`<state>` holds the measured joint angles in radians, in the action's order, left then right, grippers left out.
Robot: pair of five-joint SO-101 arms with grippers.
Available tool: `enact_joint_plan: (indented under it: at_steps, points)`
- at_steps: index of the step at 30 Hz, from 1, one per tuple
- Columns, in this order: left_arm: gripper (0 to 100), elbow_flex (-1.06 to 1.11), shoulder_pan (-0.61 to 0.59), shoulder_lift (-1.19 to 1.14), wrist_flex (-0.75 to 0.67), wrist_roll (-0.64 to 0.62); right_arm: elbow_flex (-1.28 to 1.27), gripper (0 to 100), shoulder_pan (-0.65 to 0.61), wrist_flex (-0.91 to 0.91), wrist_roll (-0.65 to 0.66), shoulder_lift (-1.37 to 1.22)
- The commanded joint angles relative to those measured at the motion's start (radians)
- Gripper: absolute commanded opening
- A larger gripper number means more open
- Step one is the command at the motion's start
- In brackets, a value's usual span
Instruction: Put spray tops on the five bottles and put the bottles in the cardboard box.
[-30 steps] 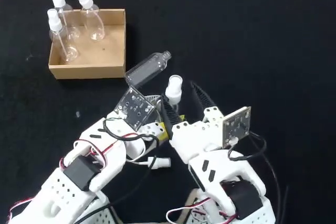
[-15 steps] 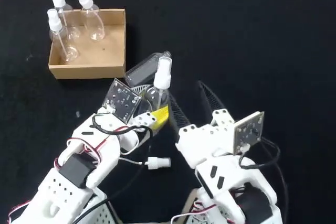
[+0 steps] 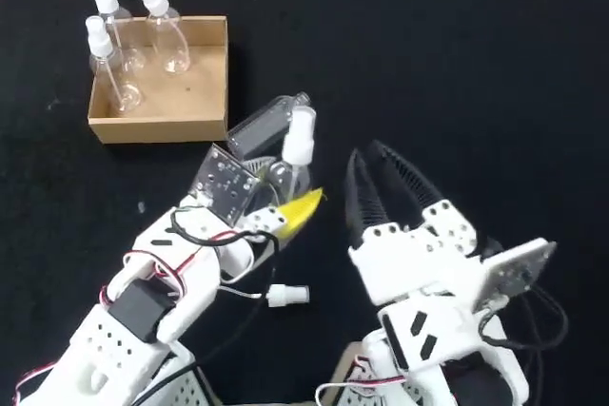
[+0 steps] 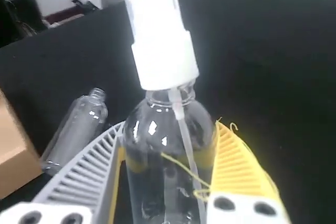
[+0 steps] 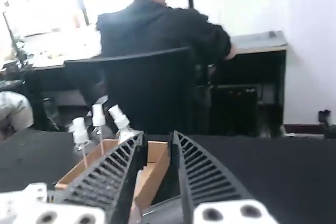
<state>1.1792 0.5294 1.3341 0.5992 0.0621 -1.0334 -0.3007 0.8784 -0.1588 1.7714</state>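
Left claw (image 4: 170, 145) is clamped on a clear plastic bottle (image 4: 152, 161). A white spray top (image 4: 160, 35) sits on its neck, maybe not screwed tight. Right claw (image 3: 367, 151) is barely parted and empty. Three topped bottles (image 3: 114, 73) stand in the brown cardboard box (image 3: 157, 126) near the far-left corner of the black counter (image 3: 476, 64). One bare bottle (image 3: 257, 125) lies beside the box, and a loose top (image 3: 288, 295) lies toward the near edge.

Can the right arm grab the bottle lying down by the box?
Probably yes. The right gripper is empty, and the lying bottle has its neck facing bare table, though the left gripper crowds it.
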Motion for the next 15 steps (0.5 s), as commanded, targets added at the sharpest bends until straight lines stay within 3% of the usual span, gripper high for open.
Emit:
enact_joint_plan:
  at_steps: [1,12,15]
  points:
    - [15,-0.039,0.054,0.014,0.023,0.002,0.085,7.4,0.061,-0.061,0.0,-0.133]
    - [15,-0.021,0.068,0.014,0.04,0.003,0.421,7.4,0.083,0.086,0.006,-0.486]
    - [15,-0.03,0.096,0.014,0.074,0.057,0.455,7.6,0.083,0.149,0.008,-0.562]
